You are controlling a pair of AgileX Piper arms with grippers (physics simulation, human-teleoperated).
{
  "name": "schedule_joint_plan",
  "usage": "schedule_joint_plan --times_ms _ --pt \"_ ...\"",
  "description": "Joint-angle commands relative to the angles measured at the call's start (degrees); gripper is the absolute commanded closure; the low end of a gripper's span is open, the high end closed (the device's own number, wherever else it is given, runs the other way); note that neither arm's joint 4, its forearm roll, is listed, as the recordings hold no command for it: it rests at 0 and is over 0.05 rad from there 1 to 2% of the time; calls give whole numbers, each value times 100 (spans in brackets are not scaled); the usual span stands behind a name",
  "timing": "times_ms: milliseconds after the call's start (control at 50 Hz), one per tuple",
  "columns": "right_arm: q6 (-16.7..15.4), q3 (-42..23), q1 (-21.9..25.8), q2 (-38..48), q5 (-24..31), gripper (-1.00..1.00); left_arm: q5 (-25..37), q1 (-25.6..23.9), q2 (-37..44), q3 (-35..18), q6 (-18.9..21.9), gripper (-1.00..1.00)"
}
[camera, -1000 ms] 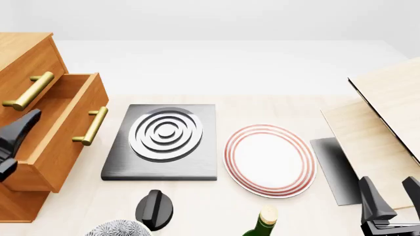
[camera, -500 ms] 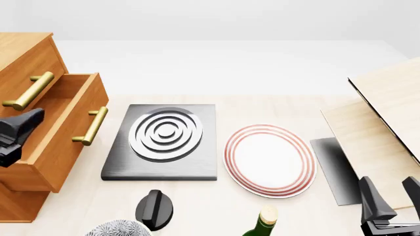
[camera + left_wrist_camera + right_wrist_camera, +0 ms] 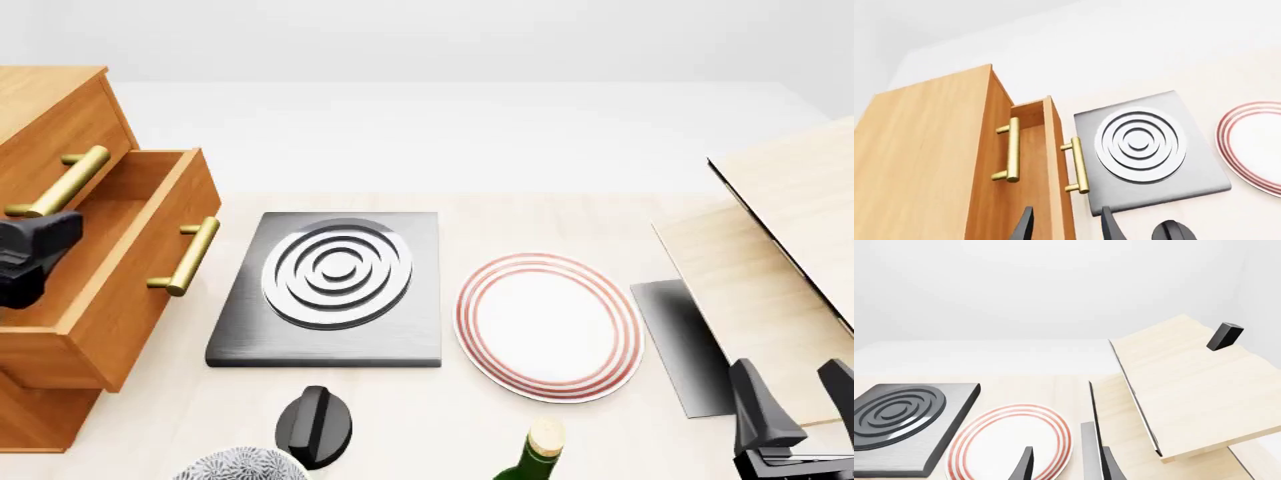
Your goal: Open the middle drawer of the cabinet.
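At the table's left, the orange-brown cabinet [image 3: 47,110] has the middle drawer [image 3: 114,275] pulled out, its brass bar handle [image 3: 186,256] facing the hob plate [image 3: 334,288]. The left gripper [image 3: 24,258] hovers over it, jaws apart. The right gripper [image 3: 787,415], far right, is parted too.

My front camera is looking down and forward over the table [image 3: 441,420]. My left wrist camera is sitting close beside the cabinet [image 3: 941,165]; my right is facing the plate [image 3: 1004,440]. All 3 are sharing the hob [image 3: 334,290].
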Motion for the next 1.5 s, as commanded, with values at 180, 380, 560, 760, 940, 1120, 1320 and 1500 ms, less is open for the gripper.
schedule_joint_plan --times_ms 180,380,560,760,940,1120,1320,1500 --pt "-23 -1 4 -82 62 -100 24 112 338 39 -689 -100" --pt "-27 -1 5 -64 45 -100 -55 275 510 45 -903 -100" --pt "-23 -1 5 -66 46 -100 -65 482 568 92 -969 -100" --pt "-23 -1 5 -47 26 -100 -185 718 663 202 -967 -100" --pt "-24 -1 5 -75 54 -100 -220 747 741 284 -1023 -100" --pt "-22 -1 5 -96 74 -100 -302 763 876 388 -1112 -100" --pt "-23 -1 5 -111 90 -100 -400 762 1003 521 -1153 -100" --pt "-25 -1 5 -112 92 -100 -531 754 1142 630 -1188 -100"
